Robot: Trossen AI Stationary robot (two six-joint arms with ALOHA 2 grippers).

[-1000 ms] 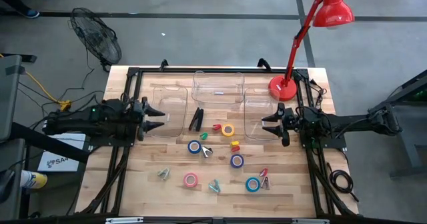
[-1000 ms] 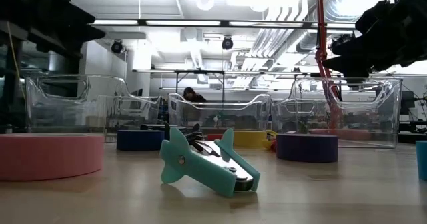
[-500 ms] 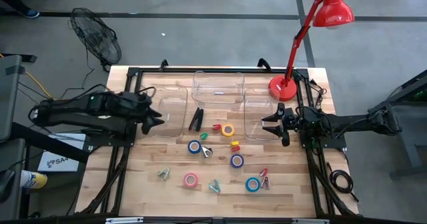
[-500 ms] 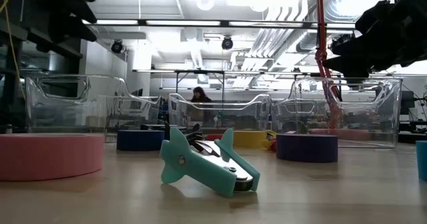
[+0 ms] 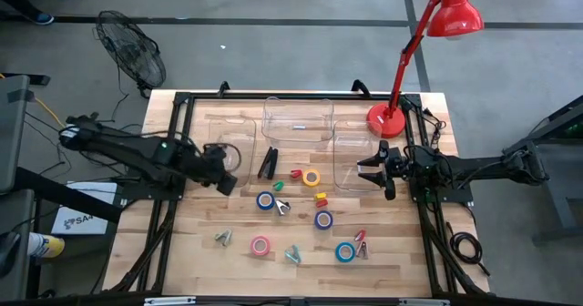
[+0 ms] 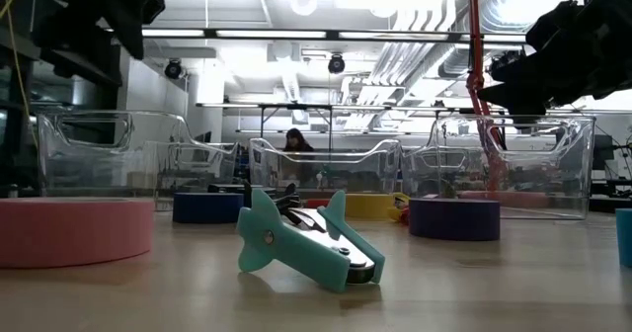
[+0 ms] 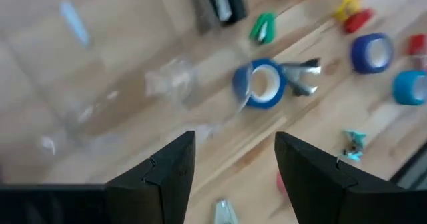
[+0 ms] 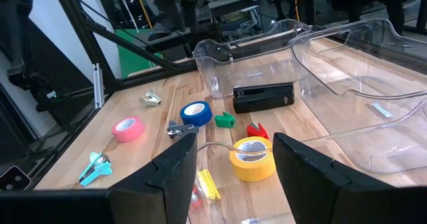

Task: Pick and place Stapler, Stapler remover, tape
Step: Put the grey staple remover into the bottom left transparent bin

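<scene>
Slim black stapler (image 5: pixel 267 163) lies at table centre's 11 o'clock, between two clear plastic bins (image 5: pixel 231 147) (image 5: pixel 353 159) — yellow tape ring (image 5: pixel 311 178) at stapler's 4 o'clock, third bin (image 5: pixel 297 119) at 1.

**Even light overhead, glare and blur lower down**

The high view is evenly lit, with faint shadows on the table (image 5: pixel 301 260). In the low view, ceiling lights (image 6: pixel 303 1) glare at 12 o'clock, and the teal staple remover (image 6: pixel 301 243) up close looks soft. The left wrist view is smeared with motion blur; the blue tape roll (image 7: pixel 260 84) has fuzzy edges. The right wrist view is sharp and bright.
</scene>
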